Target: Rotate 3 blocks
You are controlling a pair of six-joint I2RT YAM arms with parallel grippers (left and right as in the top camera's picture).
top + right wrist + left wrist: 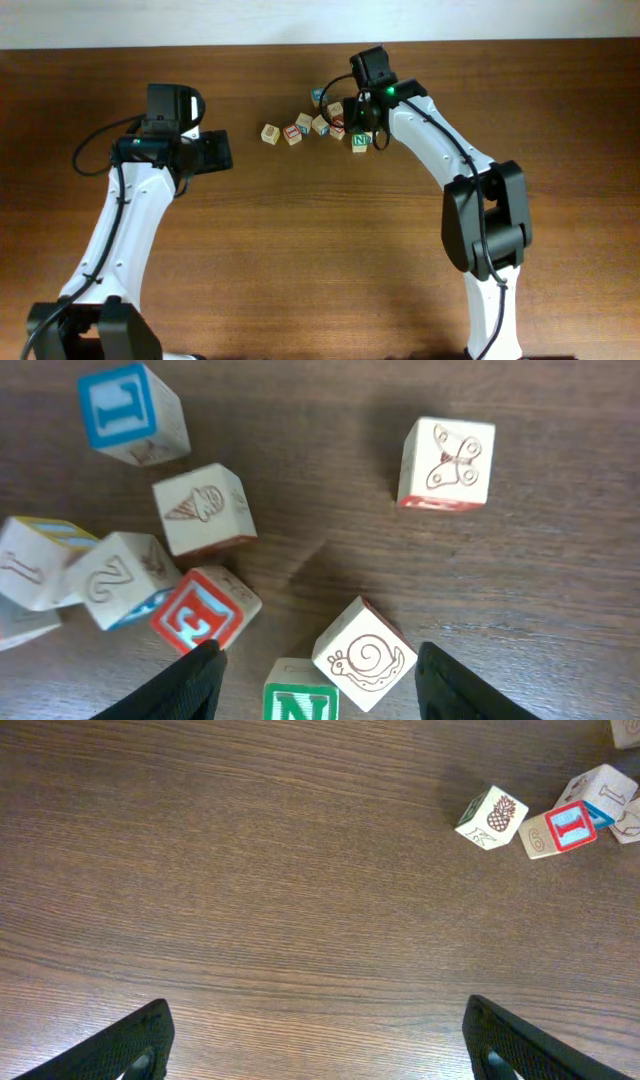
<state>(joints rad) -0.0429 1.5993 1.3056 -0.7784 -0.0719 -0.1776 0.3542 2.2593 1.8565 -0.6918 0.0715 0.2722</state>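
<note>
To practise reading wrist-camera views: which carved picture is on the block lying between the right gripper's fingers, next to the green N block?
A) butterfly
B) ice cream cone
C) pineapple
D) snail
D: the right wrist view shows the snail block beside the green N block, between the right gripper's fingers.

Soft, even light covers the dark brown wooden worktop (250,870). Faint shadows edge the small lettered wooden cubes (200,510); wrist views are sharp.

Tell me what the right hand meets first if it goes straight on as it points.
Likely the snail block, right ahead of the right hand, green N block close beside it; depth is unclear.
</note>
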